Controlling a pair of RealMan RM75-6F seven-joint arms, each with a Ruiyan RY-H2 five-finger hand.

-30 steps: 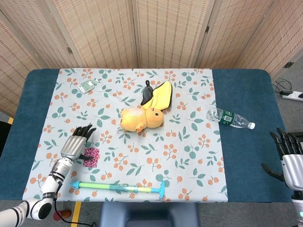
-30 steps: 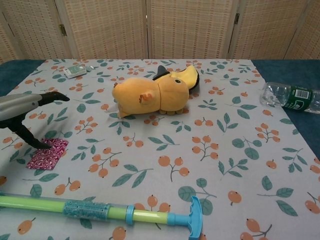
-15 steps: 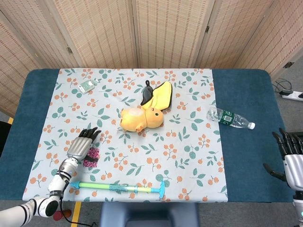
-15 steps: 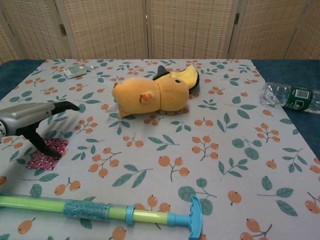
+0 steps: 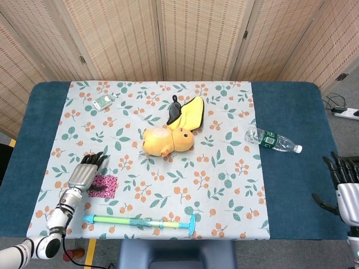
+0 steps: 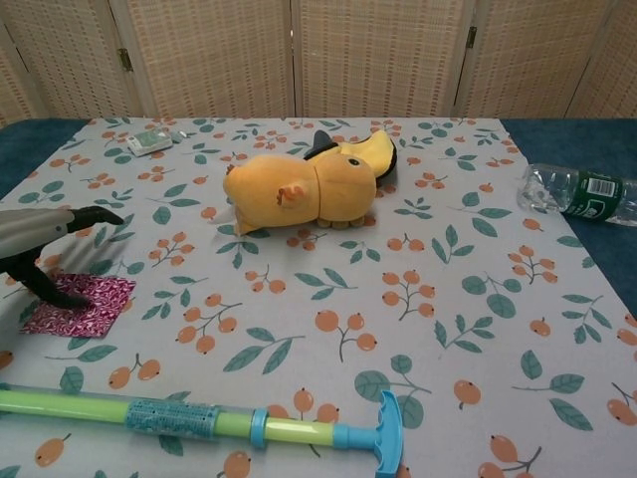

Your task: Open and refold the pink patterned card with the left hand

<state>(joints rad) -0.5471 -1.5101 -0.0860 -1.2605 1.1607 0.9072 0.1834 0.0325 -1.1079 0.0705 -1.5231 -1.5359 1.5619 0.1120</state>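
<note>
Tablecloth – pink card flat, left-hand fingers seemingly touching.

The left hand hovers at the card, thumb tip touching the card's middle in the chest view. Just in front of both, the water gun lies lengthwise along the near table edge, barring a low approach from that side. Bare cloth stretches right of the card as far as the blue border. The plush duck sits well apart, up and to the right, blocking the table's middle. A small packet lies at the far left corner. The bottle lies on the right, at the cloth's edge. The right hand hangs off the table's right side, fingers spread.
</note>
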